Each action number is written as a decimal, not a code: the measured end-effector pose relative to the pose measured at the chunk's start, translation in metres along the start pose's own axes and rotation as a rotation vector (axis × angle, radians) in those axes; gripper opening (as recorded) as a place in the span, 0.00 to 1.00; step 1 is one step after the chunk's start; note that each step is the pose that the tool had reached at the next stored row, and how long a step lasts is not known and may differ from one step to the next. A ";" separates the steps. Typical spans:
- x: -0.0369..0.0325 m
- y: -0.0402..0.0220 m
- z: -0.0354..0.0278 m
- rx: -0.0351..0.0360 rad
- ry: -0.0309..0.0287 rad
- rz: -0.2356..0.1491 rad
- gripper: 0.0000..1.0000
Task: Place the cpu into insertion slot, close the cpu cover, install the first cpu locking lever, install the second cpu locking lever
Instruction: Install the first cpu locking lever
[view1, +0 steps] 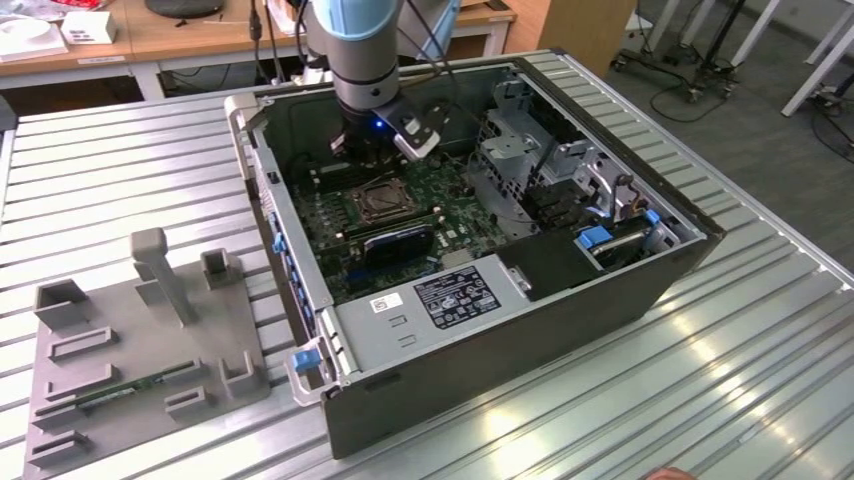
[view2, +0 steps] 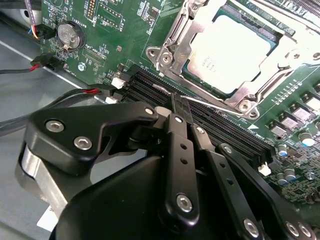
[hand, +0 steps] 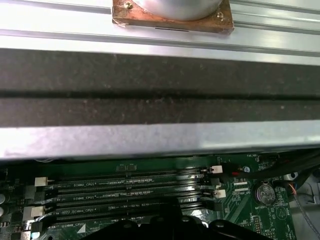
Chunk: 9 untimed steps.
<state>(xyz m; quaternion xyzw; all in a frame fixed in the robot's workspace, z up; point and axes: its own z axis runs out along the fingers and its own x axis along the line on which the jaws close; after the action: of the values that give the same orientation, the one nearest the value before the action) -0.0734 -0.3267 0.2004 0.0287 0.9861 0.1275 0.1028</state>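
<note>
The jaws of the gripper (view2: 181, 107) are clenched on a thin, springy locking lever (view2: 210, 102) — stiff wire, best gripped near its tip — beside the cpu (view2: 231, 50), seated under the cpu cover (view2: 177, 45).

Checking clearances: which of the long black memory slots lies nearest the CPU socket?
The memory slot bordering the cpu cover, directly under the thin metal lever.
</note>
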 end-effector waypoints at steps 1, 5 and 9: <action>0.0003 0.0000 0.0004 -0.0001 -0.0016 0.000 0.11; 0.0016 -0.0002 0.0016 -0.0003 -0.0068 -0.002 0.11; 0.0026 -0.0007 0.0032 0.0025 -0.0115 -0.004 0.11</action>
<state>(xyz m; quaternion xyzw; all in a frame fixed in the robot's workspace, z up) -0.0753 -0.3263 0.1967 0.0277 0.9857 0.1259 0.1086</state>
